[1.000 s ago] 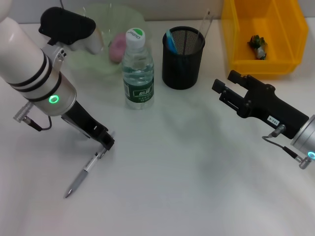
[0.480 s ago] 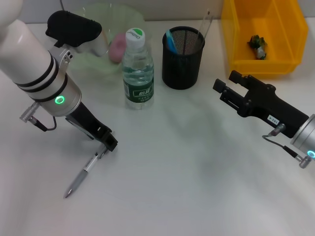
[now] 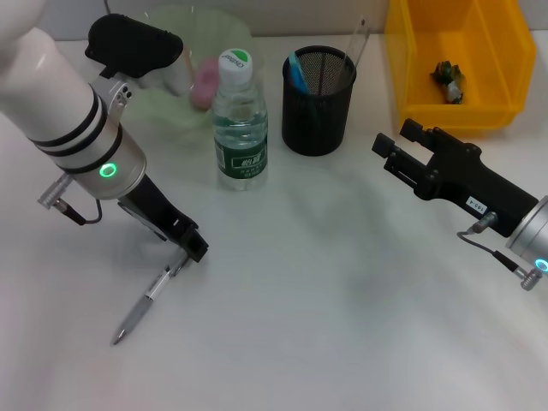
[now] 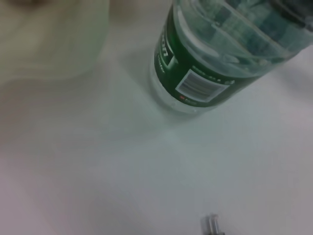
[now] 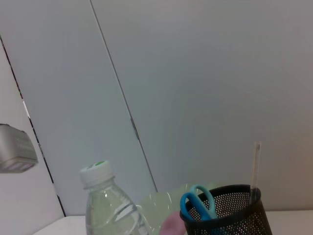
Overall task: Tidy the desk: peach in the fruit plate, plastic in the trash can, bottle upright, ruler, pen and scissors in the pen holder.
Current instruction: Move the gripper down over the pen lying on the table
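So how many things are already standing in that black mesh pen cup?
2: blue-handled scissors on its left side and a clear ruler leaning out at the right of the pen holder; anything shorter inside would be hidden.

Green label on bottle (image 3: 240,120): white characters, barcode, none legible. Small sticker on right end effector (image 3: 402,154) only partly readable.

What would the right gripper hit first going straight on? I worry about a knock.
Probably the pen holder: the right gripper points up-left toward it, with bare table between. Height is unclear.
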Motion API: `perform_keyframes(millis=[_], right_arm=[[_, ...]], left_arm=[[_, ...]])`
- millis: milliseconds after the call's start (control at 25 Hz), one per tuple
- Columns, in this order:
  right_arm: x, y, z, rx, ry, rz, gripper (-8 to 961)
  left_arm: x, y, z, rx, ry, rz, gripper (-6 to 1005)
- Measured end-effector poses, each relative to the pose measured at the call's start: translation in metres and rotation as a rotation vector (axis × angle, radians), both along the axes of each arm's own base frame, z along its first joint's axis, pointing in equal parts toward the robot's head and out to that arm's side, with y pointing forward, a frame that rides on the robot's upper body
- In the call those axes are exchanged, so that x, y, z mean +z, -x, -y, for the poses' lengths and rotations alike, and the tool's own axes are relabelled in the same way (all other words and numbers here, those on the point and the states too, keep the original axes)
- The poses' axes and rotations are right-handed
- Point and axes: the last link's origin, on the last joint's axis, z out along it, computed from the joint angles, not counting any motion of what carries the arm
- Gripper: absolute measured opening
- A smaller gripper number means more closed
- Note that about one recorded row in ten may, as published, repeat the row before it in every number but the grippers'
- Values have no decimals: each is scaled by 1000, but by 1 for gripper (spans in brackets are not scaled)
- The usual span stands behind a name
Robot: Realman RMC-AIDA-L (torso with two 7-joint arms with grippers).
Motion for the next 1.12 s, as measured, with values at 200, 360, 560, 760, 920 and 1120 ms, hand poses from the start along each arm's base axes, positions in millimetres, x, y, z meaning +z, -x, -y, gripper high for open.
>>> perform_keyframes(millis=[200, 360, 560, 760, 920, 1120], right_arm=[[1, -1, -1, -4, -4, 1, 604], [1, -2, -1, -14, -7, 5, 603], [1, -2, -1, -15, -7, 5, 603], [0, -2, -2, -14, -6, 5, 603], [0, -2, -2, -14, -5, 5, 603], [0, -2, -2, -14, -5, 4, 603]], left_arm=[[-1, -1, 1, -6, 10, -5, 612], [-2, -1, 2, -9, 15, -9, 612], [-3, 1, 3, -6, 20, -11, 612], [-4, 2, 4, -2, 23, -13, 611], [-6, 5, 4, 2, 28, -21, 611], [-7, 4, 4, -1, 29, -23, 611]])
